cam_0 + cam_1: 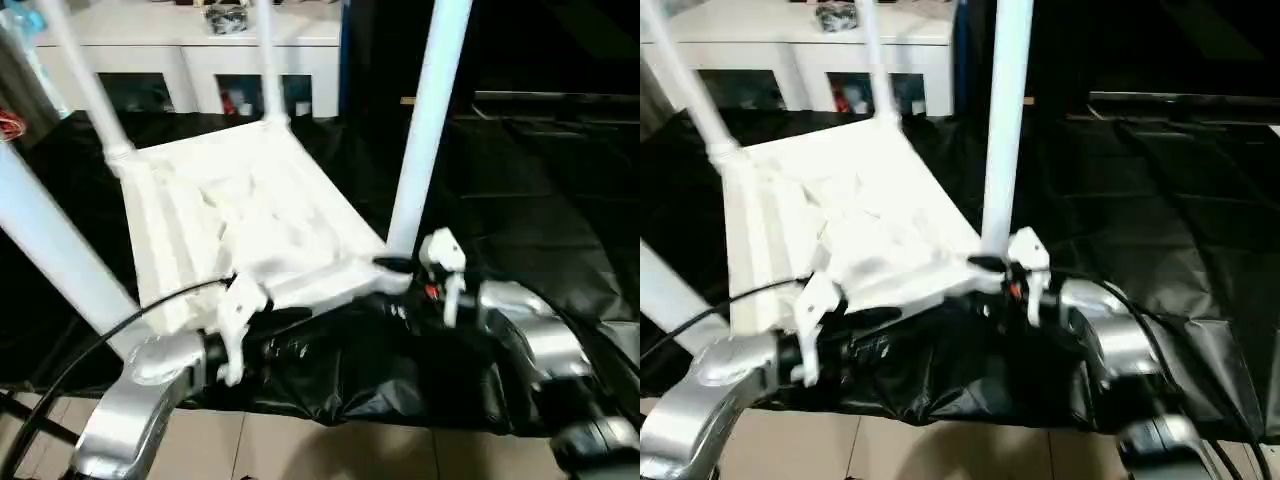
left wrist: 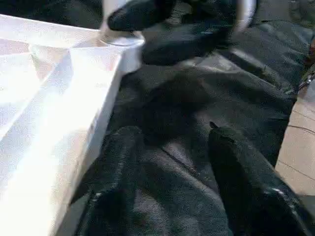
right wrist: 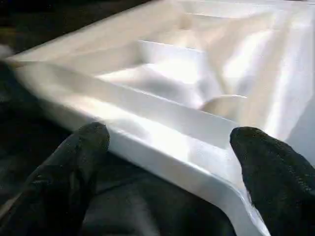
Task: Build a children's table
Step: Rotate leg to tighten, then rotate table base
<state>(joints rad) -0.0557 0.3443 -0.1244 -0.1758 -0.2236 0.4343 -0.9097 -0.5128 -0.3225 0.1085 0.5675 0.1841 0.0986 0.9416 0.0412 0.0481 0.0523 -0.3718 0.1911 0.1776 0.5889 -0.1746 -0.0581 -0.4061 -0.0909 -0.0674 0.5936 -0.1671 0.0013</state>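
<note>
The children's table lies upside down on the black cloth, its ribbed white tabletop point(image 1: 250, 210) facing up. Four white legs stand in the corner sockets: near right point(image 1: 425, 130), near left point(image 1: 50, 250), and two at the back point(image 1: 85, 80) point(image 1: 268, 60). My left gripper point(image 2: 170, 132) is open over the cloth, just off the tabletop's near edge point(image 2: 98, 128), with nothing between its fingers. My right gripper point(image 3: 172, 132) is open wide, facing the tabletop's rim point(image 3: 162, 142) at the foot of the near right leg, where its black fingers point(image 1: 392, 266) reach the socket.
The black-draped table point(image 1: 520, 180) stretches to the right and back. Its front edge drops to a tiled floor point(image 1: 300, 450). A white cabinet point(image 1: 200, 50) stands behind. A black cable point(image 1: 90, 340) arcs along my left forearm.
</note>
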